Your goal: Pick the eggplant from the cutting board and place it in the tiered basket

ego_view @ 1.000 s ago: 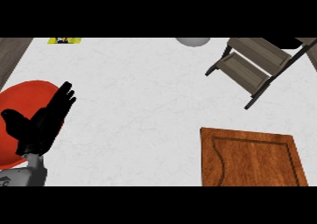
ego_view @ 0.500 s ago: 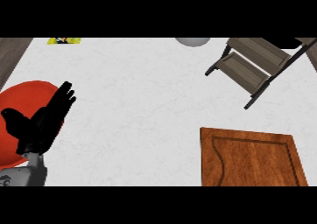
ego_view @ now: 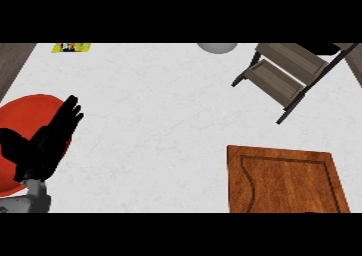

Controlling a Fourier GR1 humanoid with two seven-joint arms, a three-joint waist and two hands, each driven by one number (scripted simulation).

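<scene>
The left hand (ego_view: pixel 38 145) is parked at the near-left of the counter (ego_view: pixel 162 115), fingers straight and pointing up toward the far side, thumb sticking out to the left. It's got nothing in it, just resting there, open all the way. It sits over a big red round thing (ego_view: pixel 14 125), a plate or dish by the look of it, that runs off the left edge. A bit of the grey forearm (ego_view: pixel 25 202) shows at the near edge below the hand.

The right hand doesn't show anywhere from this angle.

The wooden cutting board (ego_view: pixel 287 180) lies at the near-right, brown with a carved groove around its edge, and only bare wood shows on it. I honestly can't see the eggplant anywhere in this view, not on the board and not in the basket either.

The tiered basket (ego_view: pixel 291 75) stands at the far-right, a dark frame with wood-grey shelves, tilted diagonally as seen from above, well apart from the board.

Along the far edge there's a pale grey round object (ego_view: pixel 217 47), cut off at the top, and further left a small yellow item (ego_view: pixel 71 47). Can't tell what either is.
</scene>
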